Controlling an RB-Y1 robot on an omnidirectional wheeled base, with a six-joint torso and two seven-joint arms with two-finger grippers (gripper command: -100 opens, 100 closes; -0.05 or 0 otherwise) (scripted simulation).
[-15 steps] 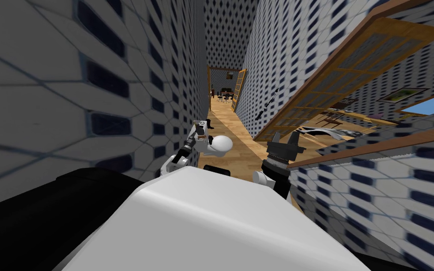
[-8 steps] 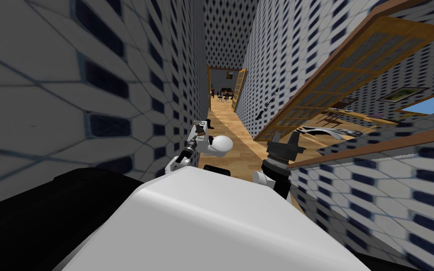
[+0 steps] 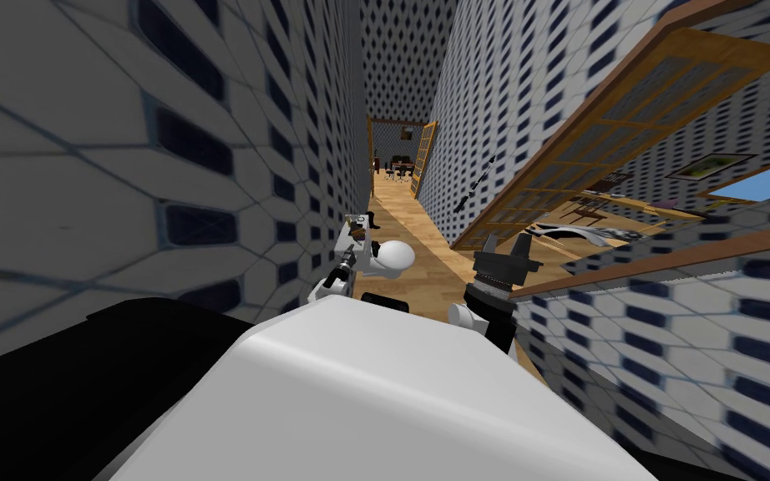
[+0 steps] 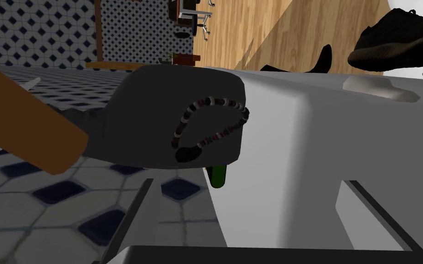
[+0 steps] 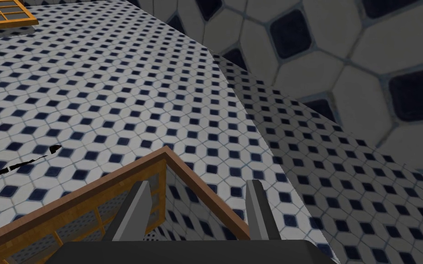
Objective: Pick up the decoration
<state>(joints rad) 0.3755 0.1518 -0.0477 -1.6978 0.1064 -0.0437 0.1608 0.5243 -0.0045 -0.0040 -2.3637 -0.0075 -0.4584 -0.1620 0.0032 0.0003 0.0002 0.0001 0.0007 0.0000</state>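
The decoration [image 4: 178, 123] is a dark grey lump with a red, white and black beaded loop [image 4: 210, 123] on its side. It rests at the edge of a white surface [image 4: 307, 137], and a green tip [image 4: 218, 175] pokes out beneath it. My left gripper [image 4: 247, 183] is open, and the lump sits just beyond the fingertips, nearer one finger. In the head view this left gripper [image 3: 353, 240] reaches forward along the left wall. My right gripper [image 3: 504, 250] is raised beside the chest, open and empty, as the right wrist view of the gripper [image 5: 198, 183] shows.
I stand in a narrow hallway with tiled walls close on both sides and a wooden floor [image 3: 412, 242] ahead. A brown cylinder [image 4: 22, 128] lies beside the decoration. A black shoe [image 4: 398, 41] is beyond the edge of the white surface. An open wooden-framed door [image 3: 625, 125] is on the right.
My left forearm has swung slightly inward and its gripper has edged a little away from the wall. The right arm has not moved.
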